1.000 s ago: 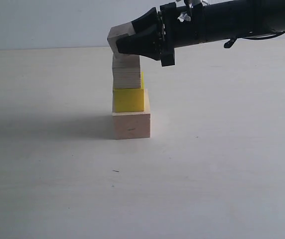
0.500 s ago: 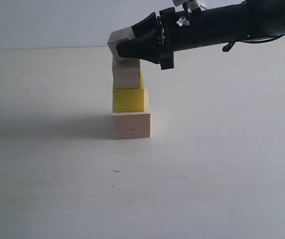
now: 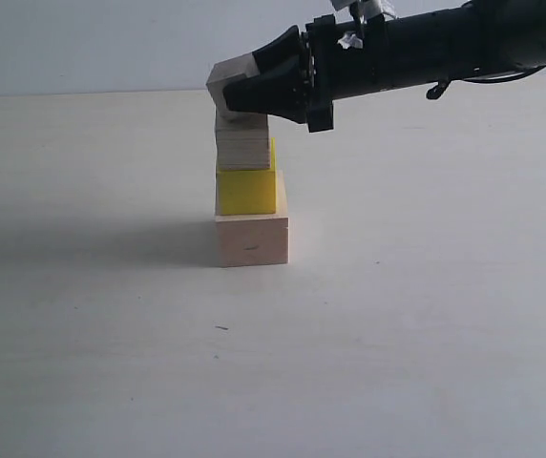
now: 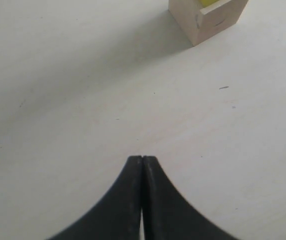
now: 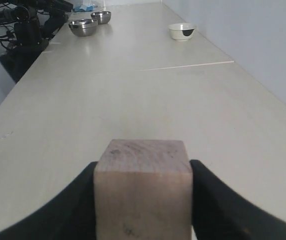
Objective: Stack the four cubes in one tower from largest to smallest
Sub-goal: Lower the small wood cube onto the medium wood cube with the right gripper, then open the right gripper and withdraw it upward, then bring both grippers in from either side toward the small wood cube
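A tower stands on the table: the largest pale wood cube (image 3: 252,240) at the bottom, the yellow cube (image 3: 246,191) on it, then a small wood cube (image 3: 242,143). The smallest wood cube (image 3: 227,81) sits tilted at the top, its lower edge at the third cube, with my right gripper (image 3: 244,84) shut on it from the right. The right wrist view shows this cube (image 5: 143,200) filling the gap between the black fingers (image 5: 78,200). My left gripper (image 4: 142,158) is shut and empty, high over the table, with the largest cube (image 4: 208,20) ahead of it.
Far down the long table, in the right wrist view, stand two steel bowls (image 5: 83,26) (image 5: 101,16) and a white bowl (image 5: 182,31). Dark equipment (image 5: 28,25) stands past the table's edge. A pale wall (image 5: 243,40) runs along the other side.
The right arm has dipped slightly at the wrist end. The smallest cube stays between its fingers on top of the stack. The left gripper has not moved.
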